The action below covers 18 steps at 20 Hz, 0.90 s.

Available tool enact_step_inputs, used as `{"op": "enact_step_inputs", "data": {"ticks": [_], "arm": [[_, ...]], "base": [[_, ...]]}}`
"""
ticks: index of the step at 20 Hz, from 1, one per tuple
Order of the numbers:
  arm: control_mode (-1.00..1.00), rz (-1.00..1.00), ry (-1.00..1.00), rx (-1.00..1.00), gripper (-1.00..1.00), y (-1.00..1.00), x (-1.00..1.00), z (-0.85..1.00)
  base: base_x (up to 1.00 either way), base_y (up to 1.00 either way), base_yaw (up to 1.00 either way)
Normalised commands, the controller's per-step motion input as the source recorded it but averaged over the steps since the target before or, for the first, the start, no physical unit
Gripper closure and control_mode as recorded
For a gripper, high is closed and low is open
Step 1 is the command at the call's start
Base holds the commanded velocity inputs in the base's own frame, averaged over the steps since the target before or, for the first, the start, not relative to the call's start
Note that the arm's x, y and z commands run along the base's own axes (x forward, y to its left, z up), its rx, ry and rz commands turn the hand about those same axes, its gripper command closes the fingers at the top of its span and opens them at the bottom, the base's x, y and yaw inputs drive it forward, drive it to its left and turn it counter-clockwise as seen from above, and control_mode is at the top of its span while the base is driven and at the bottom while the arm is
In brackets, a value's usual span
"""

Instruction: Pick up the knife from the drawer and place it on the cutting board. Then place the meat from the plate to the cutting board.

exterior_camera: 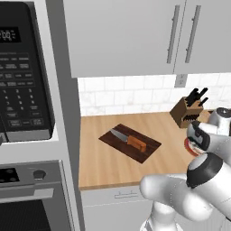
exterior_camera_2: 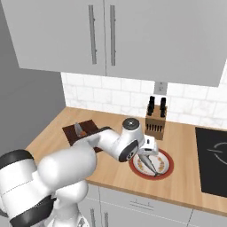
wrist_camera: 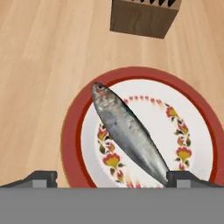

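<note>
Open gripper [wrist_camera: 109,178] above meat [wrist_camera: 129,131] on plate [wrist_camera: 72,131]

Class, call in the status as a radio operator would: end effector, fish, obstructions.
End effector open, poised over silvery-grey fish on red-rimmed white plate. Orange-handled knife already on dark brown cutting board. Wooden knife block behind plate, not blocking.
</note>
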Motion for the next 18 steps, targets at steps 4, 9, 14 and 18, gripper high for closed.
{"op": "enact_step_inputs", "data": {"ticks": [4, 9, 14, 18], "arm": [[-1.00, 0.01, 0.00, -0.01, -1.00, -0.25, 0.19, -0.41], [-1.00, 0.05, 0.02, -0.04, -1.00, 0.00, 0.16, -0.52], [-1.00, 0.04, 0.01, -0.01, -1.00, -0.14, 0.35, -0.25], [-1.00, 0.04, 0.00, 0.00, -1.00, -0.26, 0.27, -0.21]], "base": [[0.00, 0.00, 0.00], [0.00, 0.00, 0.00], [0.00, 0.00, 0.00], [0.00, 0.00, 0.00]]}}
